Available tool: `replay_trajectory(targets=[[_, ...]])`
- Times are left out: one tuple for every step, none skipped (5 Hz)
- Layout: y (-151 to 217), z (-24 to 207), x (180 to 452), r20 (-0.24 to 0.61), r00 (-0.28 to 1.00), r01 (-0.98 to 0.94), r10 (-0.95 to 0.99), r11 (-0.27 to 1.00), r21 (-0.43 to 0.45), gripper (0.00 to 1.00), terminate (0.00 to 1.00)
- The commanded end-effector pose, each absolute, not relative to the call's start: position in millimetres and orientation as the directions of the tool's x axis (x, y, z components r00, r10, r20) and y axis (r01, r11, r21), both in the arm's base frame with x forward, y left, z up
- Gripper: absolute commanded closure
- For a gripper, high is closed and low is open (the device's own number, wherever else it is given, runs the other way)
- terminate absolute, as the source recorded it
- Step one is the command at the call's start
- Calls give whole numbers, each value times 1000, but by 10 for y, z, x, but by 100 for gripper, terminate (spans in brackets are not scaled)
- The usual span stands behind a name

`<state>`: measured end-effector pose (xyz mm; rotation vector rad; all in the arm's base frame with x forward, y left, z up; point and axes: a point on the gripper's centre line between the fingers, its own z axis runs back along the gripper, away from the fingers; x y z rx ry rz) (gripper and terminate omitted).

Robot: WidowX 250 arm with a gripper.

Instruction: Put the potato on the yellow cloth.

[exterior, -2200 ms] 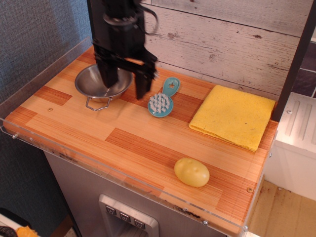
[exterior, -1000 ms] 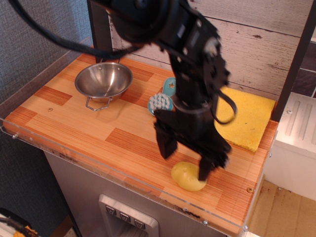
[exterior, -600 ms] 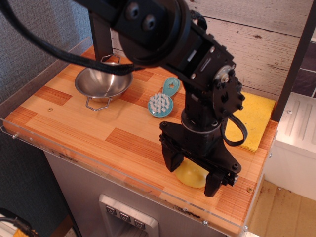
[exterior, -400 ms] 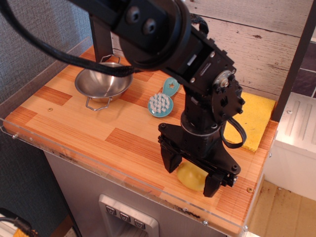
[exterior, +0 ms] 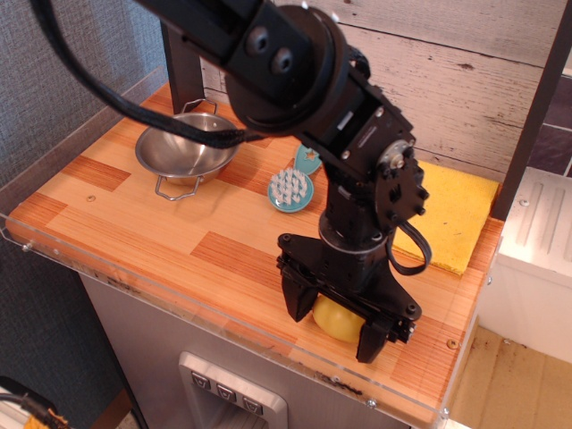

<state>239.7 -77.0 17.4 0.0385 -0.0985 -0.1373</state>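
Observation:
The pale yellow potato [exterior: 334, 322] lies on the wooden tabletop near the front edge, mostly hidden by my arm. My gripper [exterior: 332, 320] is lowered over it, open, with one black finger [exterior: 292, 301] on its left and the other on its right. I cannot tell if the fingers touch it. The mustard-yellow cloth [exterior: 458, 213] lies flat at the back right, partly hidden behind my arm.
A steel bowl [exterior: 183, 147] stands at the back left. A teal brush [exterior: 290, 188] lies between the bowl and the cloth. A clear plastic lip [exterior: 223, 313] runs along the table's front edge. A plank wall stands behind.
My arm swung from above the bowl to the front right and came down over the potato. In the last half second the fingers sank lower around it and shifted slightly left.

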Motion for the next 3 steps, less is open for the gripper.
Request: replay_trajectory(targets=[[-705,264,2512,125,984,126,-129,992,28,100,0],[-686,452,2586,163,975,150,-149,989,7,100,0],[-689,633,2731,195,959,206,-206,978,23,100,0]])
